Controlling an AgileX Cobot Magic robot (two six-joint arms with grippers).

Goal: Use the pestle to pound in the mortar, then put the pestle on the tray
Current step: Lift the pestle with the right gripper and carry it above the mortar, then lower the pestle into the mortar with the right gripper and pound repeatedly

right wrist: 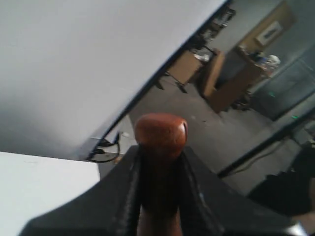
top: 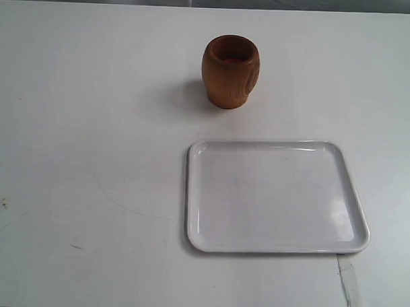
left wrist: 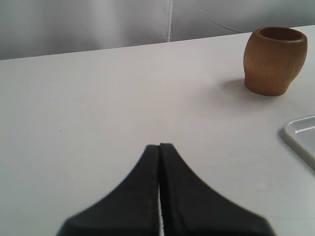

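Note:
The orange-brown wooden mortar (top: 229,71) stands upright on the white table, beyond the far edge of the white tray (top: 197,193), which lies bare. The left wrist view also shows the mortar (left wrist: 273,60) and a corner of the tray (left wrist: 301,133). My left gripper (left wrist: 160,146) is shut with nothing in it, low over the table and well short of the mortar. My right gripper (right wrist: 160,150) is shut on the reddish-brown pestle (right wrist: 160,133), whose rounded end sticks out past the fingertips; it points away from the table toward the room. Neither gripper appears in the exterior view.
A white table (top: 78,122) carries faint scuffs and a strip of tape (top: 351,283) by the tray's near right corner. Off the table edge, the right wrist view shows floor, cables and brown furniture (right wrist: 231,78).

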